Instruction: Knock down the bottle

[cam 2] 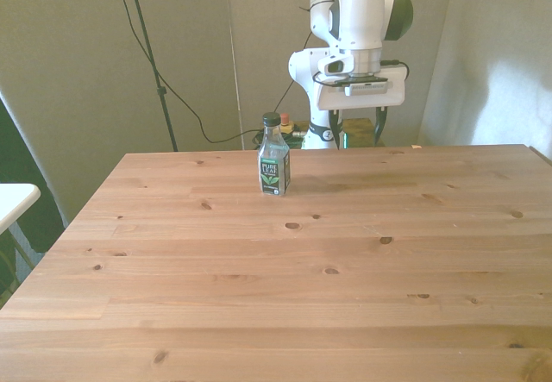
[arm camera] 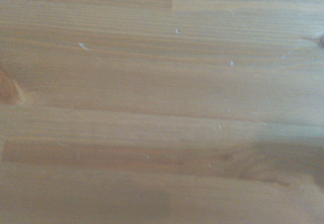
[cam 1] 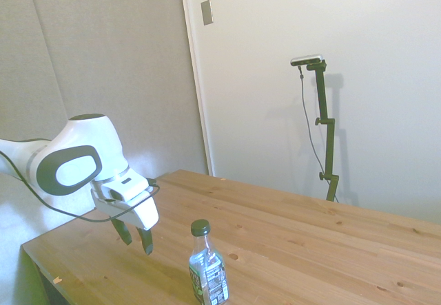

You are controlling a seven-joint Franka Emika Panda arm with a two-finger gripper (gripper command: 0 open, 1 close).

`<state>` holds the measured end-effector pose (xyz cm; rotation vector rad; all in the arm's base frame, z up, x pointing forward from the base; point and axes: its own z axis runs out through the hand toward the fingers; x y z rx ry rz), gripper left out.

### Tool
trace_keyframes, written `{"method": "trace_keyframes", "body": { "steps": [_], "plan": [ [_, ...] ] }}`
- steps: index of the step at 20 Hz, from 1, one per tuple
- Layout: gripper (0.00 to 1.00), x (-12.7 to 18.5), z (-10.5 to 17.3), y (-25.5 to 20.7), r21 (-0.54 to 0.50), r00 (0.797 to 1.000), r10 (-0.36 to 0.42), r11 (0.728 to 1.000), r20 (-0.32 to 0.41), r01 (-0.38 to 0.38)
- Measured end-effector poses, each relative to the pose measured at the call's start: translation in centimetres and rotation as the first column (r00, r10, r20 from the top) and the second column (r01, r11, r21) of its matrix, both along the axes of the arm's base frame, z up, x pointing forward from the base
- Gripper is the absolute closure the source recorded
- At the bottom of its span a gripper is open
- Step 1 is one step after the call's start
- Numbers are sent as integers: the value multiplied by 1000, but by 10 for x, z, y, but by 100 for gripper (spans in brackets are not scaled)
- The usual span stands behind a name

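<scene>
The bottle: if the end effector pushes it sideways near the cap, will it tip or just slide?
The bottle will probably tip: it stands upright, taller than its narrow base. It looks like clear plastic and seems mostly empty, so likely light. Lying down, its flat sides should keep it from rolling on the bare wooden table.

You see a matt, knotty wooden table (cam 2: 345, 253). The bottle (cam 2: 274, 166) is clear plastic, with a printed label.
</scene>
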<state>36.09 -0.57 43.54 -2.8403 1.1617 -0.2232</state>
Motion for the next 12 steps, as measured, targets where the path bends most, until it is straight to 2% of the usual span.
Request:
{"method": "trace_keyframes", "body": {
  "steps": [5, 12],
  "plan": [
    [100, -40, 25, -57, -7, 995, -82, 997, 49, 83],
    [100, -55, 43, -119, -18, 978, -189, 981, 91, 191]
  ]
}}
